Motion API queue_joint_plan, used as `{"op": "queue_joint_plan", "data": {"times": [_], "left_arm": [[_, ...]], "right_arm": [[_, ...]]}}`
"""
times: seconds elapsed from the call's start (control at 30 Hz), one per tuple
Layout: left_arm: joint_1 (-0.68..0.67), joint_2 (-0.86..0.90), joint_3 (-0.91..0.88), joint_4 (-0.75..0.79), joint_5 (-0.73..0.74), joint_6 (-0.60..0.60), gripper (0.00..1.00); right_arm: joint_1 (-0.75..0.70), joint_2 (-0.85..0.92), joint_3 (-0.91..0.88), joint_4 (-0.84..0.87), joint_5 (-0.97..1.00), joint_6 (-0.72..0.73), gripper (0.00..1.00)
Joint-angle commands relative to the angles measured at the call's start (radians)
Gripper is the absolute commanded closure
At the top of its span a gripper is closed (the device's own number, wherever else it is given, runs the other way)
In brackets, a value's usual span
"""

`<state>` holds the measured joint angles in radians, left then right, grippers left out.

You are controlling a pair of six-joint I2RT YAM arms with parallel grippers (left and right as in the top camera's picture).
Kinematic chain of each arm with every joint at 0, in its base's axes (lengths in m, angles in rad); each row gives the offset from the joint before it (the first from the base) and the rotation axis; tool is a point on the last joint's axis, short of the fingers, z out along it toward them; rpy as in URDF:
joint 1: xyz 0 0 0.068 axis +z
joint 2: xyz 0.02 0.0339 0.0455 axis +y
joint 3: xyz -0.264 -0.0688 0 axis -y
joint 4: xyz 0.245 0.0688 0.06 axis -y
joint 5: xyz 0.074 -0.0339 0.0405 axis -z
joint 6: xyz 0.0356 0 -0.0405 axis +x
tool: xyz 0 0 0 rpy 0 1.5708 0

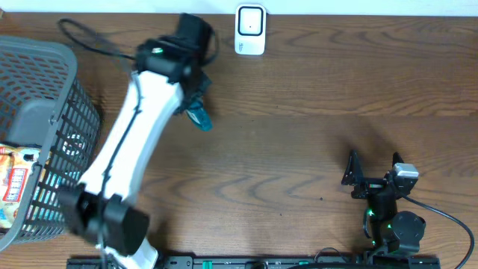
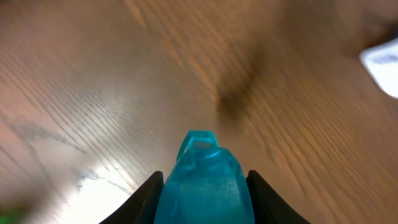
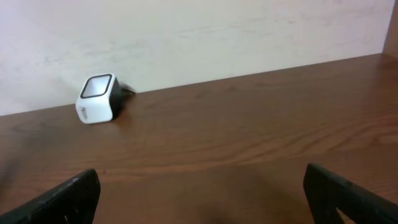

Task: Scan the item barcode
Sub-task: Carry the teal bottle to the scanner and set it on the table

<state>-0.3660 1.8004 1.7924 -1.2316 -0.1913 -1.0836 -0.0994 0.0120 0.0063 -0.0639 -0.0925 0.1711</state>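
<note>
Wooden table (image 1: 299,142) filled overhead view. Grey basket (image 1: 52,75) sat at left edge with orange packet (image 1: 13,187) inside, visible from overhead only. White left arm (image 1: 123,149) stretched toward far side. Right gripper (image 1: 372,170) sat front right, jaws spread wide, gripping nothing. Its wrist view alone showed white scanner (image 3: 97,99) side-on against wall. Left gripper (image 2: 205,202) was clenched on teal item (image 2: 204,177), over wood, left of scanner and nearer to front. Left wrist view blurred, barcode not discernible.

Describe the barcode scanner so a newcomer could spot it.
Follow the wooden table to its far edge, along the pale wall. Near the middle sits the scanner, a small cube. Unlike the grey basket at left, it is white with a dark-framed square window.
</note>
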Motion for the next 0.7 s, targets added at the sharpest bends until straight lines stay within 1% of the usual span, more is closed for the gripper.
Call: {"op": "queue_joint_plan", "data": {"times": [0.0, 0.1, 0.17, 0.3, 0.57, 0.63, 0.67], "left_arm": [[-0.047, 0.083, 0.024, -0.003, -0.173, -0.280, 0.86], [-0.066, 0.145, 0.024, -0.002, -0.220, -0.412, 0.85], [-0.071, 0.174, 0.024, 0.001, -0.243, -0.462, 0.86], [-0.077, 0.226, 0.024, 0.017, -0.281, -0.493, 0.86], [-0.077, 0.269, 0.024, 0.052, -0.269, -0.493, 0.84], [-0.077, 0.268, 0.024, 0.055, -0.268, -0.493, 0.72], [-0.077, 0.268, 0.024, 0.055, -0.266, -0.492, 0.62]], "right_arm": [[0.008, -0.005, -0.001, -0.004, 0.005, -0.012, 0.01], [0.008, -0.005, -0.001, -0.004, 0.005, -0.011, 0.01], [0.008, -0.005, -0.001, -0.004, 0.005, -0.011, 0.01], [0.008, -0.005, -0.001, -0.004, 0.005, -0.011, 0.01], [0.008, -0.005, -0.001, -0.004, 0.005, -0.011, 0.01], [0.008, -0.005, -0.001, -0.004, 0.005, -0.011, 0.01], [0.008, -0.005, -0.001, -0.004, 0.005, -0.011, 0.01]]}}
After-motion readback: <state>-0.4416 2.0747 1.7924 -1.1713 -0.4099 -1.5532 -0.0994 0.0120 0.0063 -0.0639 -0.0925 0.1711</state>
